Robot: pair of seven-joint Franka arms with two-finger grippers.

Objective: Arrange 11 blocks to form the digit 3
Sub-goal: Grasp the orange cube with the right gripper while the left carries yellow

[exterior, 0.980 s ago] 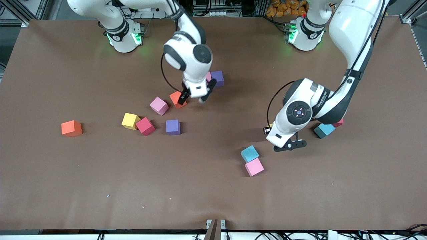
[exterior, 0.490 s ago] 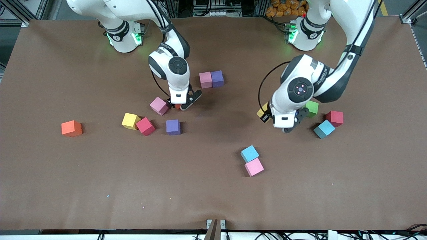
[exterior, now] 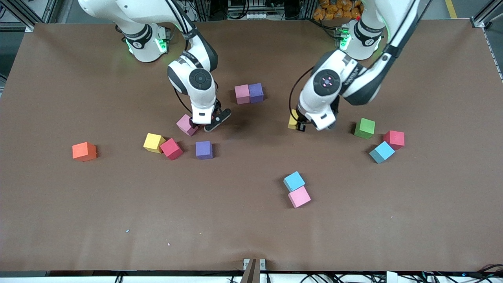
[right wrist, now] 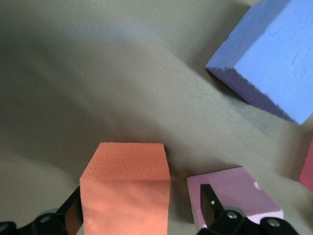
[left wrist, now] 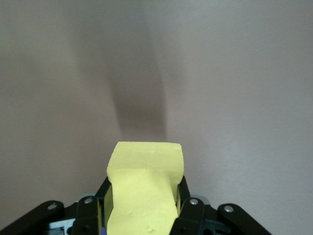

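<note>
My left tool (exterior: 299, 125) clamps 1 yellow block (left wrist: 145, 188), my right tool (exterior: 207, 122) straddles an orange block (right wrist: 125, 188) at 8 o'clock of the pink-purple pair (exterior: 248, 93), digit 3 barely begun.

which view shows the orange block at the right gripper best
The right wrist view: the orange block fills the foreground between the right gripper's fingers, beside a pink block. In the front view the arm hides it. The left wrist view shows only a yellow block.
</note>
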